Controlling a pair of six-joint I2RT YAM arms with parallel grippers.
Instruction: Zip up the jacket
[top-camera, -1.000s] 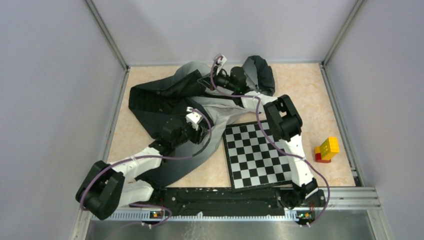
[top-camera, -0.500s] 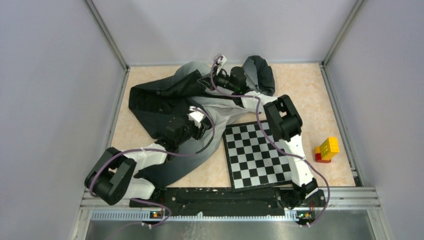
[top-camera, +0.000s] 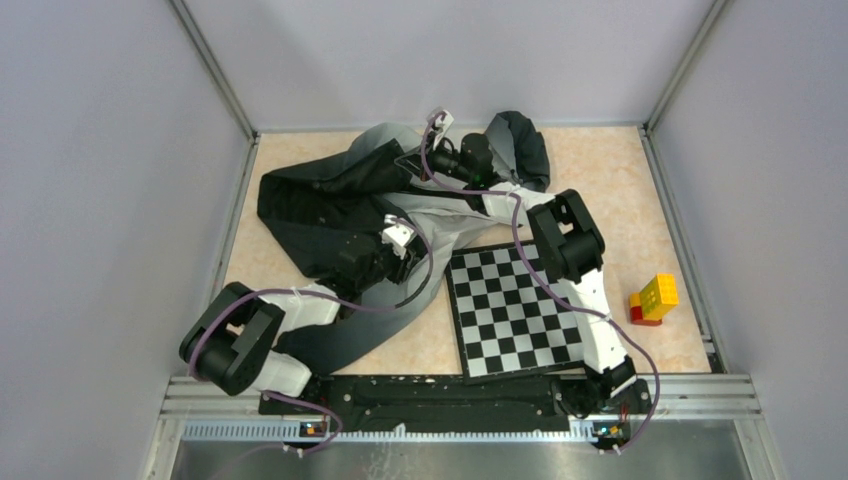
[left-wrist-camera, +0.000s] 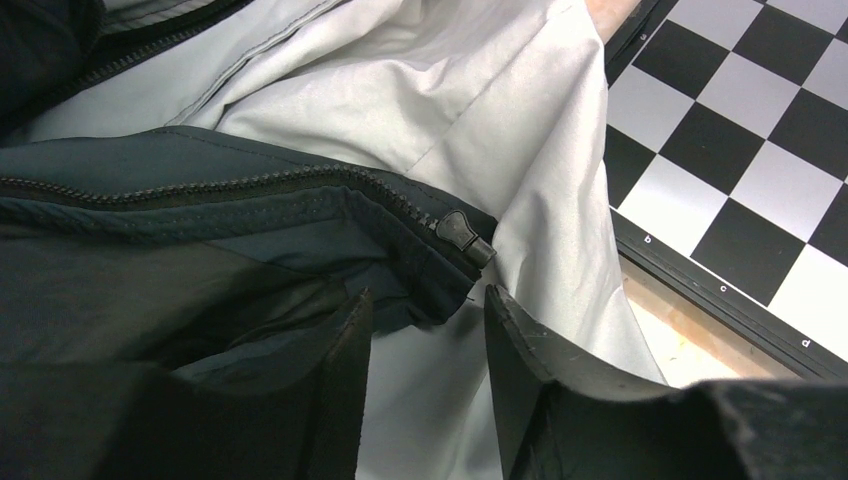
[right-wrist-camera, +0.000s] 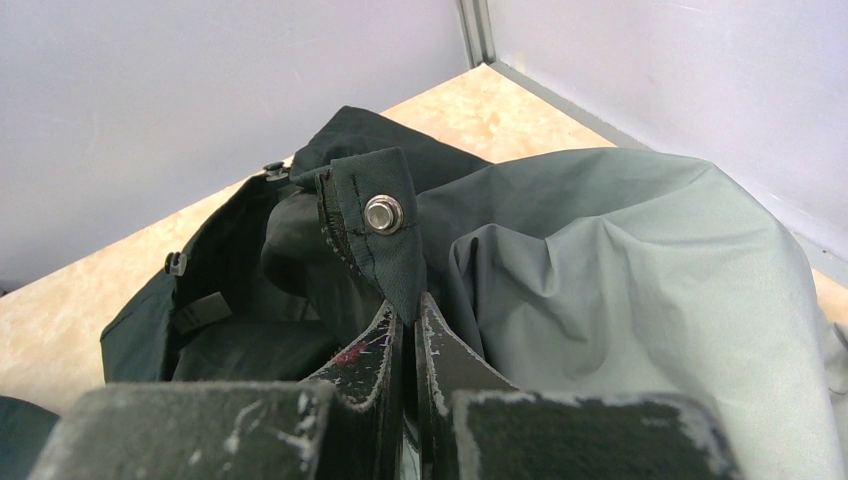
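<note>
Jaws of the left arm (top-camera: 300, 302) parted and empty, held low over the jacket (top-camera: 320, 195), fingertips (left-wrist-camera: 345, 385) on either side of a dark hem corner. Zipper pull (left-wrist-camera: 462, 232) just ahead of them at the low end of the teeth (left-wrist-camera: 200, 185), untouched. Jaws of the right arm (top-camera: 590, 300) clenched on a dark flap (right-wrist-camera: 385, 255) of the jacket, upright between them, with a metal snap (right-wrist-camera: 381, 213) near its top. Jacket crumpled across the left and middle of the worktop (top-camera: 620, 170), charcoal side toward the left wall, front lying open, light grey lining (left-wrist-camera: 480, 110) turned up in the middle, hood (top-camera: 522, 145) at the far end beside the right wrist. Chessboard (top-camera: 515, 310) flat on the worktop just right of the left jaws, pale jacket edge draped against its left border. Right arm reaching over the board's far right corner to the collar end. Yellow block (top-camera: 660, 292) on a red one (top-camera: 637, 312), right of the board and well apart from the jacket. Purple cables (top-camera: 520, 240) looped along both arms, one trailing over the lining. Zipper teeth exposed on top of the fabric, running to the pull.
</note>
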